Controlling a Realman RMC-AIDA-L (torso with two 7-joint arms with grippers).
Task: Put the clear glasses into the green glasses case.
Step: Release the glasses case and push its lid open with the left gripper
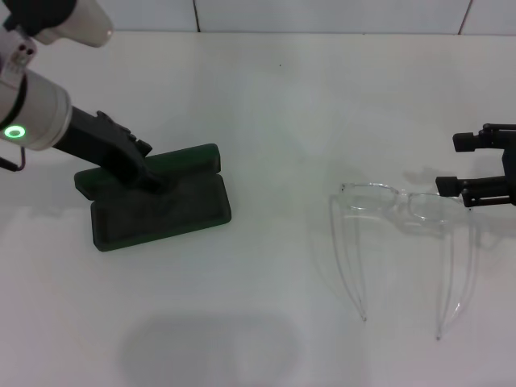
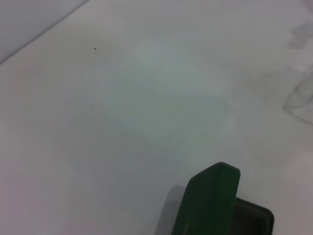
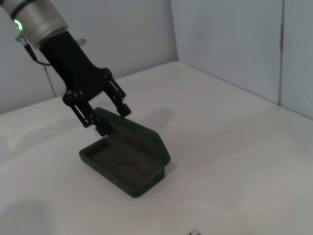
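Observation:
The green glasses case (image 1: 161,211) lies open at the left of the white table, its lid (image 1: 187,158) tilted back behind the dark-lined tray (image 3: 124,164). My left gripper (image 1: 150,174) is at the lid's middle, open, with a finger on either side of the lid's edge (image 3: 100,113). In the left wrist view the lid's end shows at the bottom, right of centre. The clear glasses (image 1: 397,200) lie unfolded at the right, temple arms pointing toward the table's near edge. My right gripper (image 1: 457,164) hangs open just right of the frame, its lower finger close to the glasses' right corner.
The white table (image 1: 274,105) ends at a tiled wall (image 1: 322,14) at the back. Bare tabletop separates the case from the glasses.

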